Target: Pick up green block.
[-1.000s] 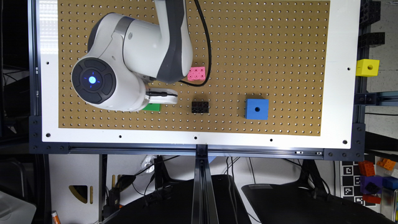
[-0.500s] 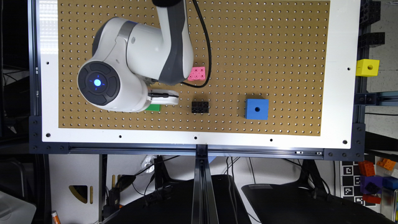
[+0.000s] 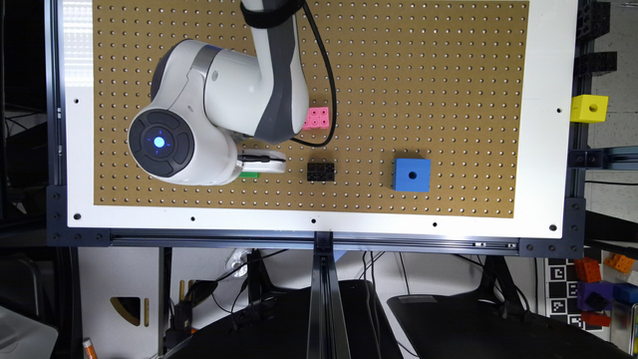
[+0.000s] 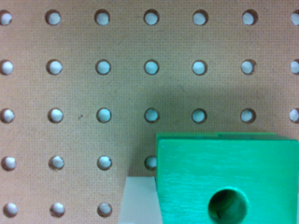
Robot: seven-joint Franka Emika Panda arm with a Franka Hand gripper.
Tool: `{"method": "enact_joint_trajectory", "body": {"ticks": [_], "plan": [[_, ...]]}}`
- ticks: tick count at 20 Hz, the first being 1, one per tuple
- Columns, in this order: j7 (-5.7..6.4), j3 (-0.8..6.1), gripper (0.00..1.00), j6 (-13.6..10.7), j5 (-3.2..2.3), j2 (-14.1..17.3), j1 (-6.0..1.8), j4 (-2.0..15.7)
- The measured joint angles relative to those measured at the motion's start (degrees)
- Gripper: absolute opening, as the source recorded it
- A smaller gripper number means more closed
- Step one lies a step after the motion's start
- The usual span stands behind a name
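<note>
Can't really tell if the fingers (image 4: pixel 138 200) are open or closed; one pale pad sits right beside the green block (image 4: pixel 227 179). The block is on the pegboard tabletop (image 3: pixel 448 75) under the wrist. Looks like mid-grasp; next is squeeze, then lift.

Green block (image 4: pixel 229 182) (round hole in its face) lies flat on the pegboard.
</note>
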Motion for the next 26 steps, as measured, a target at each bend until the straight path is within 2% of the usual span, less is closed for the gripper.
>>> {"method": "enact_joint_trajectory", "body": {"ticks": [12,17,26], "plan": [[0.00,0.00,0.00,-0.58,0.00,-0.54,-0.03,-0.01],[0.00,0.00,0.00,-4.89,0.00,-4.26,-0.04,-0.03],[0.00,0.00,0.00,-10.91,0.00,-10.34,-0.04,-0.03]]}}
